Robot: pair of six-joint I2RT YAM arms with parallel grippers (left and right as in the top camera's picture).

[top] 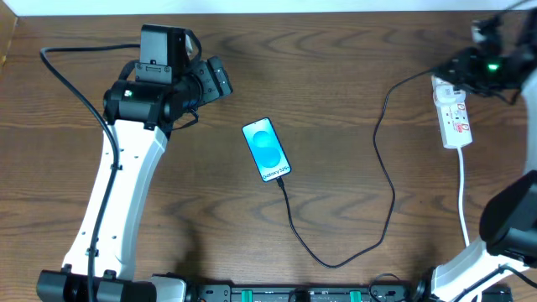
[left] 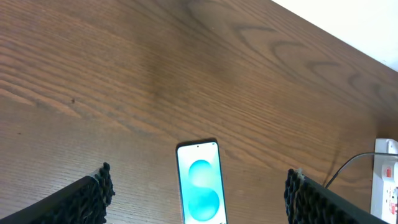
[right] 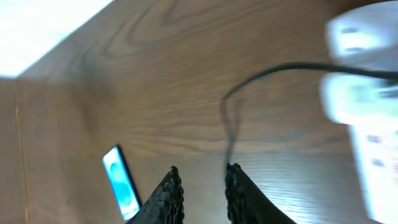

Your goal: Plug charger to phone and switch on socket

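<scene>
The phone [top: 266,149] lies flat mid-table with its blue screen lit. The charger [top: 388,176], a thin black cable, meets the phone's near end, loops toward the front edge and runs up to the socket [top: 456,119] at the right. My left gripper [top: 220,80] hangs left of and beyond the phone. In the left wrist view it [left: 198,172] is open wide above the phone [left: 200,183], touching nothing. My right gripper [top: 460,69] is over the socket's far end. In the right wrist view it [right: 202,171] shows a narrow empty gap, with the blurred socket [right: 367,93] and charger [right: 273,71] beyond.
The socket's thick white cord [top: 463,201] runs toward the front edge at the right. The left arm's black cable [top: 84,92] curves over the table's left side. The table's far edge meets a white wall [left: 367,25].
</scene>
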